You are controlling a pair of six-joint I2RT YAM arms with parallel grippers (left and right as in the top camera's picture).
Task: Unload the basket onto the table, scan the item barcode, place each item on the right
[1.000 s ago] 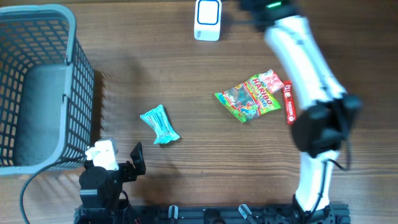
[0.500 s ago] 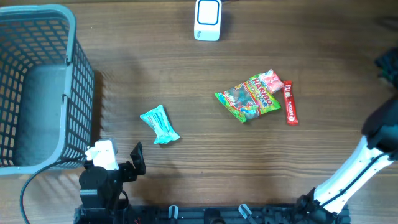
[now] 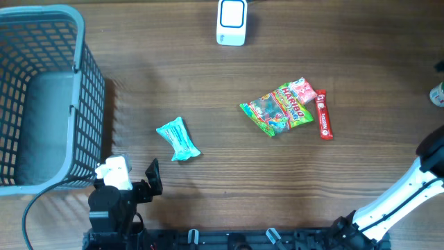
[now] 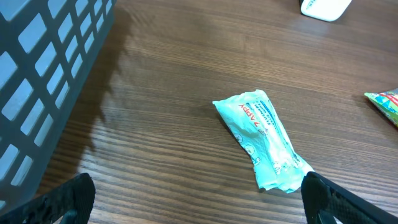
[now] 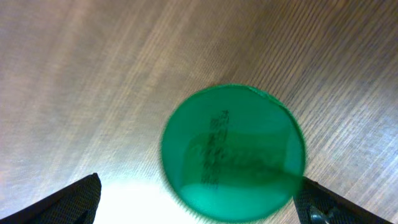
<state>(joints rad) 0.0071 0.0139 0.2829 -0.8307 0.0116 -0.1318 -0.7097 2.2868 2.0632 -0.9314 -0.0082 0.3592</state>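
**Left arm** (image 3: 111, 201): folded low at the worktop's bottom-left corner, beside the grey plastic lattice basket (image 3: 41, 90). The left gripper (image 4: 196, 190) looks along the worktop. Its black fingertips (image 4: 71, 196) are spread wide with nothing between them. Ahead lies a teal crinkled foil packet (image 4: 264, 146), flat, with ragged sealed ends.

**Right arm** (image 3: 399, 198): a white tubular link runs from the bottom edge out to the right edge, where the dark elbow is partly cut off. The right gripper (image 5: 198, 199) points straight down, jaws wide apart, clamping nothing. Directly beneath it is the green round smooth-topped item (image 5: 233, 152), blurred, with dark print across its face. One fingertip stands clear of it; contact at the other cannot be judged. The item stands at the worktop's right edge.

**Other items:** the white rounded plastic scanner (image 3: 232, 22) sits at the middle of the top edge. Near mid-worktop lie a glossy green gummy bag (image 3: 274, 111), a small pink packet (image 3: 305, 89) touching it, and a red stick-shaped bar (image 3: 323, 117) just beside. The worktop (image 3: 208, 76) is brown wood grain.
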